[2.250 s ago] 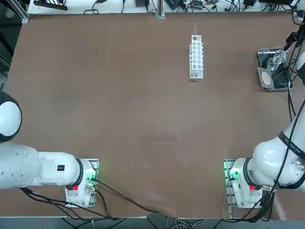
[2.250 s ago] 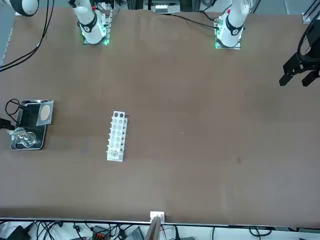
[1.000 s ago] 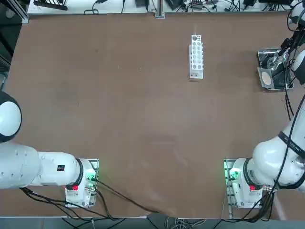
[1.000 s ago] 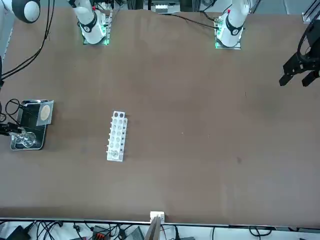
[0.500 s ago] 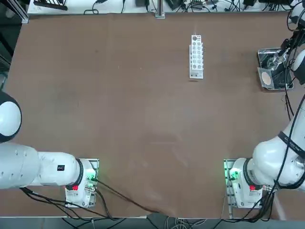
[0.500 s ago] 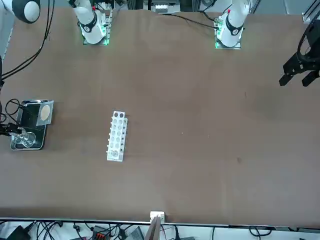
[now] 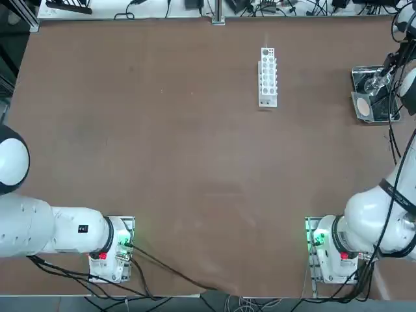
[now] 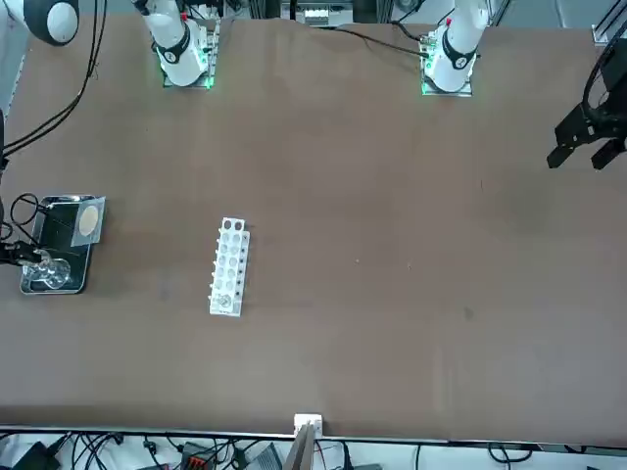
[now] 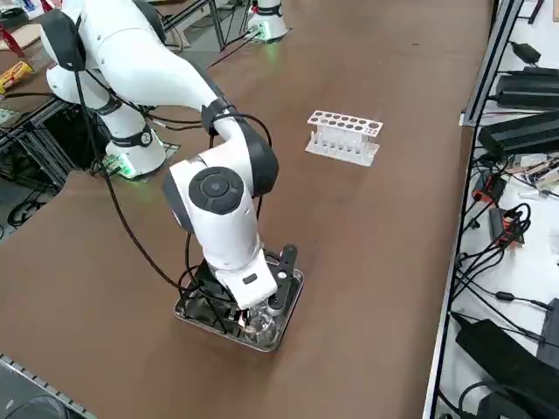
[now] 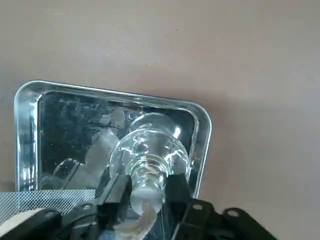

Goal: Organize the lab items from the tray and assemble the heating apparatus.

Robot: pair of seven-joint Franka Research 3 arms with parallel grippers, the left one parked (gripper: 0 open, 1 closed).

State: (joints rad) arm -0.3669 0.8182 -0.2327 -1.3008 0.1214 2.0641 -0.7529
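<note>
So the right tool [image 10: 146, 192] has just pinched in around the burner's [image 10: 149, 155] neck, fingers on both sides. Burner's still sitting in the tray [image 10: 27, 130], mesh square [image 10: 30, 205] right beside. Lift looks next.

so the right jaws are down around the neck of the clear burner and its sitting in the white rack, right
Not quite. The right gripper does have its jaws either side of the clear burner neck, but the burner sits in the shiny metal tray, not the white rack, which stands well apart. The right wrist and right side views show it.
</note>
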